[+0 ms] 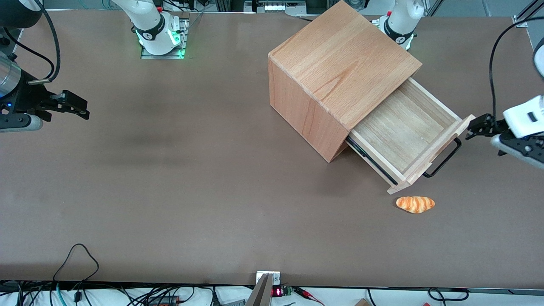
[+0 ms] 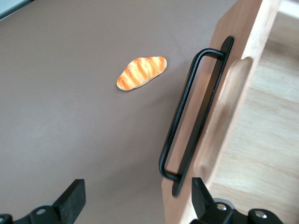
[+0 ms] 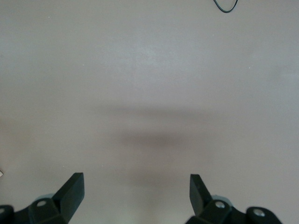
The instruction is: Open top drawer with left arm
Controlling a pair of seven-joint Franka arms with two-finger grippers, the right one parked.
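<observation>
Beside drawer handle (image 1: 444, 159), spread end effector (image 1: 471, 128)

The top drawer (image 1: 403, 136) is a shallow light beech-wood tray pulled well out of the wooden cube cabinet (image 1: 340, 72), its bare interior open to view and its flat front carrying a thin black bar handle (image 1: 444, 159) that stands off the wood on 2 short legs. The left arm (image 1: 525, 123), glossy white at the wrist block, reaches in from the working arm's end of the table. Its gripper (image 1: 469, 129) hangs just beside the upper corner of the drawer front, its 2 black fingers (image 2: 72, 198) spread wide and holding nothing, the handle clear of them.
</observation>
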